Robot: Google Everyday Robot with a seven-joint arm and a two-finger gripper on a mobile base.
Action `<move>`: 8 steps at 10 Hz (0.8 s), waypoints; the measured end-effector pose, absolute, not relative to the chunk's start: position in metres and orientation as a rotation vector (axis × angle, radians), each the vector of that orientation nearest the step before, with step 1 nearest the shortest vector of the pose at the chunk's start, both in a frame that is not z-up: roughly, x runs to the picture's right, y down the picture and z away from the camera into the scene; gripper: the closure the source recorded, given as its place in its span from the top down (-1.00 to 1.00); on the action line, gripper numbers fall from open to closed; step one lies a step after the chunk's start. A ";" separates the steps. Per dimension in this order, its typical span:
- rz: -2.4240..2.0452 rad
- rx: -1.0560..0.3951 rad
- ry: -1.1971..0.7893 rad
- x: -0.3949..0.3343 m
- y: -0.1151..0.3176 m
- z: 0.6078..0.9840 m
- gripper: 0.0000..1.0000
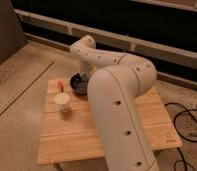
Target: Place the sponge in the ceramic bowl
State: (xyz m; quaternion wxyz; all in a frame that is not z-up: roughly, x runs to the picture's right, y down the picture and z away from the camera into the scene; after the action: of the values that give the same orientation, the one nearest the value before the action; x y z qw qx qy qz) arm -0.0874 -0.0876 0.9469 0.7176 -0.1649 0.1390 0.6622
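Camera view, arm bent over table, hand at ceramic bowl (grip: cannot tell)

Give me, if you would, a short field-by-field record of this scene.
surface: wooden table
ceramic bowl: far left part of the table
cup: upright, in front of the bowl, apart from it
small orange item: left of the bowl
end effector: at the bowl, reaching in from above, partly hidden by the arm
sponge: not visible
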 end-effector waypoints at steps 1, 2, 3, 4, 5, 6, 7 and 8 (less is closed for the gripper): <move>1.446 -0.395 0.298 -0.101 -0.083 0.963 -1.00; 1.432 -0.417 0.303 -0.107 -0.075 0.975 -1.00; 1.415 -0.445 0.307 -0.117 -0.065 0.988 -1.00; 1.412 -0.460 0.319 -0.118 -0.059 0.998 -1.00; 1.420 -0.470 0.341 -0.110 -0.053 1.008 -1.00; 1.424 -0.473 0.361 -0.103 -0.049 1.014 -1.00; 1.431 -0.474 0.388 -0.097 -0.046 1.020 -0.98; 1.437 -0.474 0.404 -0.093 -0.044 1.024 -0.85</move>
State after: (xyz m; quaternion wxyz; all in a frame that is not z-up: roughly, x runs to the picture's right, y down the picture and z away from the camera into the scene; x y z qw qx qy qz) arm -0.0929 -0.0444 1.0238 0.7087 -0.2135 0.1819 0.6474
